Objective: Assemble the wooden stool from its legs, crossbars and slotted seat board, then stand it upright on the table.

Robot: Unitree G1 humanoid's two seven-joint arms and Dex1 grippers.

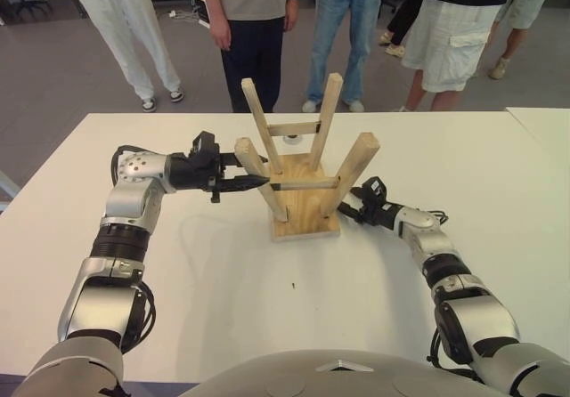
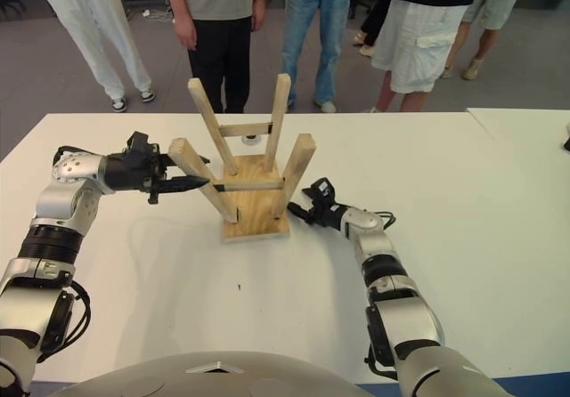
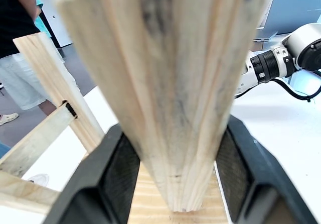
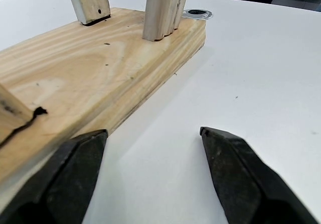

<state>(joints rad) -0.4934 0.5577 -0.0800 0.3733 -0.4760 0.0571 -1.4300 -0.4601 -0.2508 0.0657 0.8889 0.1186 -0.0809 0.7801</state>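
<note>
The wooden stool (image 1: 303, 223) lies upside down, its seat board (image 4: 75, 83) flat on the white table (image 1: 178, 281) and its legs pointing up. Two crossbars (image 1: 294, 129) (image 1: 307, 183) join the legs. My left gripper (image 1: 254, 181) is shut on the near left leg (image 3: 170, 83), with one finger (image 3: 110, 179) pressed on each side of it. At the board's right edge, low over the table, my right gripper (image 4: 150, 158) is open and holds nothing; its fingertips (image 4: 70, 153) lie just short of the board.
Several people stand along the table's far edge (image 1: 258, 23). A small round metal piece (image 4: 196, 14) lies on the table just behind the board. A second table (image 1: 543, 121) adjoins at the far right. Bare tabletop lies in front of the stool.
</note>
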